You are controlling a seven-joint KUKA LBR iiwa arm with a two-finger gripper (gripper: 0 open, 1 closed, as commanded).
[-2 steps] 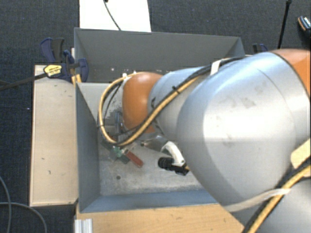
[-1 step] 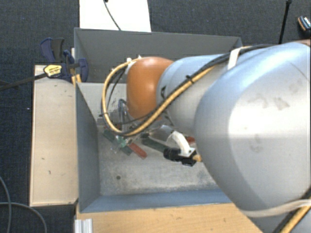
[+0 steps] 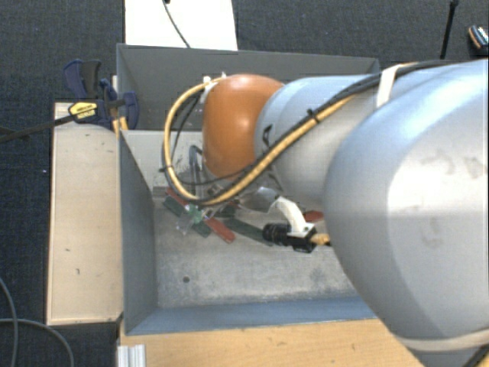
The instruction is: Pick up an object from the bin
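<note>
1. In the grey bin I count one small heap of loose things. It lies mid-floor, nearer the left wall than the right.
2. In that heap I make out one green piece, one red stick just right of it, and one dark bar further right.
3. Right of the heap lies one black-and-white tool with a yellow tip. One small red bit sits just beyond it.
4. My claw hangs under my orange wrist cover, low over the heap's left end, directly above the green piece.
5. I cannot tell whether my claw is apart or together, or whether it touches the green piece.
</note>
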